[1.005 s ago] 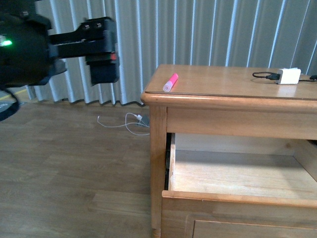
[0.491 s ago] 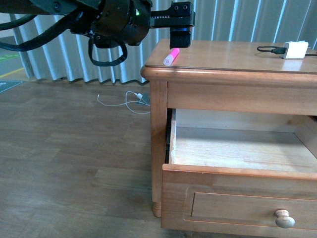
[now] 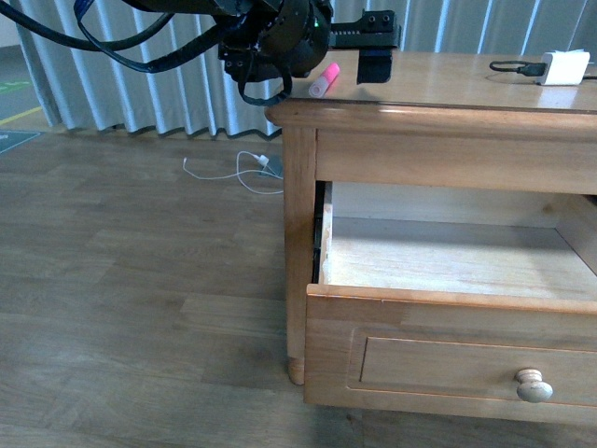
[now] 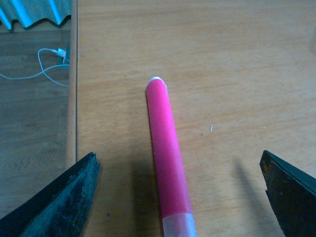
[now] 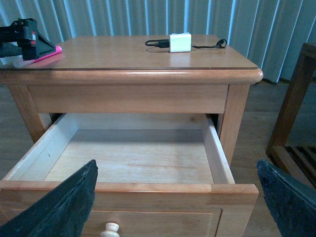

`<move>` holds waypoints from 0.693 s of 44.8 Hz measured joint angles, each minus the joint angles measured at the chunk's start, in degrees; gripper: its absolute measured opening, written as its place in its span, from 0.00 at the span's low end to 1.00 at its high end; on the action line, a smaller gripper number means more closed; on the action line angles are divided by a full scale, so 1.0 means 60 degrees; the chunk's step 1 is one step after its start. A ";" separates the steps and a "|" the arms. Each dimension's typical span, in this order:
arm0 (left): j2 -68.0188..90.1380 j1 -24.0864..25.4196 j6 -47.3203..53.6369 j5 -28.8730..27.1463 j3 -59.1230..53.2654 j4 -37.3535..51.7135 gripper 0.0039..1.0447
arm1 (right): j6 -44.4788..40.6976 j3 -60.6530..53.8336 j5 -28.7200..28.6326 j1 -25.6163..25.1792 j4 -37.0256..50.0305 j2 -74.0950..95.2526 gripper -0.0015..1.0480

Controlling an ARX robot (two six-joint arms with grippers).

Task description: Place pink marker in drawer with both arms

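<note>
My left fingers (image 4: 64, 197): spread wide, empty; marker (image 4: 165, 148) lies between them on the counter (image 4: 237, 59), untouched.
My right fingers (image 5: 59, 207): spread wide, empty; open drawer (image 5: 133, 163) beyond.

Black left arm (image 3: 187, 7): bulky round joint (image 3: 280, 42) (green light (image 3: 320, 11)), looping cables (image 3: 140, 66), matte tool fingers (image 4: 59, 197).

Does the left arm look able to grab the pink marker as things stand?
Probably yes. The left gripper is open over the cabinet top with a finger on either side of the pink marker, and nothing stands between.
</note>
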 joint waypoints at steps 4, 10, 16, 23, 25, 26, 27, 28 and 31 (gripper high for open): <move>0.0237 -0.0066 0.0000 -0.0011 0.0328 -0.0364 0.94 | 0.0000 0.0000 0.0000 0.0000 0.0000 0.0000 0.92; 0.0368 -0.0124 0.0087 -0.0117 0.0630 -0.0776 0.94 | 0.0000 0.0000 0.0000 0.0000 0.0000 -0.0004 0.92; 0.0448 -0.0124 0.0182 -0.0200 0.0820 -0.0958 0.83 | 0.0000 0.0000 0.0000 0.0000 0.0000 -0.0004 0.92; 0.0459 -0.0091 0.0295 -0.0186 0.0885 -0.1144 0.52 | 0.0000 0.0000 0.0000 0.0000 0.0000 -0.0004 0.92; 0.0459 -0.0073 0.0324 -0.0168 0.0889 -0.1180 0.43 | 0.0000 0.0000 0.0000 0.0000 0.0000 0.0000 0.92; 0.0459 -0.0066 0.0328 -0.0164 0.0896 -0.1195 0.38 | 0.0000 0.0000 0.0000 0.0000 0.0000 0.0000 0.92; 0.0459 -0.0058 0.0335 -0.0164 0.0896 -0.1198 0.35 | 0.0000 0.0000 0.0000 0.0000 0.0000 0.0000 0.92; 0.0459 -0.0055 0.0339 -0.0157 0.0896 -0.1198 0.30 | 0.0000 0.0000 0.0000 0.0000 0.0000 -0.0004 0.92; 0.0459 -0.0033 0.0390 -0.0142 0.0896 -0.1198 0.18 | 0.0000 0.0000 0.0000 0.0000 0.0000 0.0000 0.92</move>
